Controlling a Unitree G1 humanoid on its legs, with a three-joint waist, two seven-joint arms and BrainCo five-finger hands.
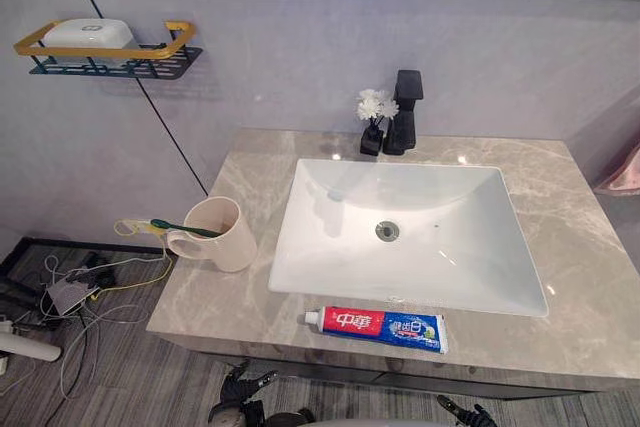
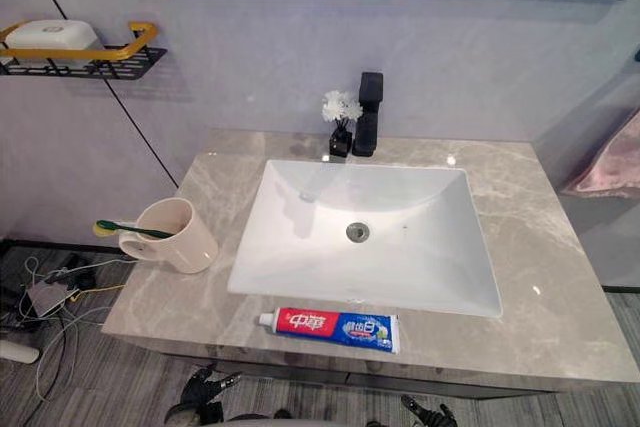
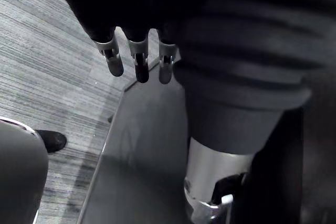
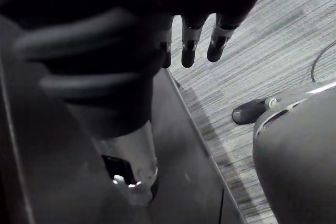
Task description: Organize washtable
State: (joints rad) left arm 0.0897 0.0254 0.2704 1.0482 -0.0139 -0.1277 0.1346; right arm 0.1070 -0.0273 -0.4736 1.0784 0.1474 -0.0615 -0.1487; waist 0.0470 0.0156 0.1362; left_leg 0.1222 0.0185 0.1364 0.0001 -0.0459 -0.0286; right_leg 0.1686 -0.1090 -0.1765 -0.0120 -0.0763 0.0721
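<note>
A beige cup [image 1: 222, 234] stands on the grey marble counter [image 1: 570, 277] left of the white sink [image 1: 400, 232], with a green toothbrush [image 1: 180, 229] lying across its rim. A red and blue toothpaste tube [image 1: 378, 328] lies flat near the front edge, before the sink. Both hands hang low in front of the counter, apart from everything on it. My left hand [image 3: 137, 59] has straight, relaxed fingers over the floor and holds nothing. My right hand [image 4: 189, 45] is likewise open beside the dark cabinet front.
A black faucet [image 1: 404, 112] and a small vase of white flowers [image 1: 375, 119] stand behind the sink. A wall rack [image 1: 110, 55] at upper left holds a white soap box [image 1: 88, 34]. Cables [image 1: 70, 292] lie on the floor at the left.
</note>
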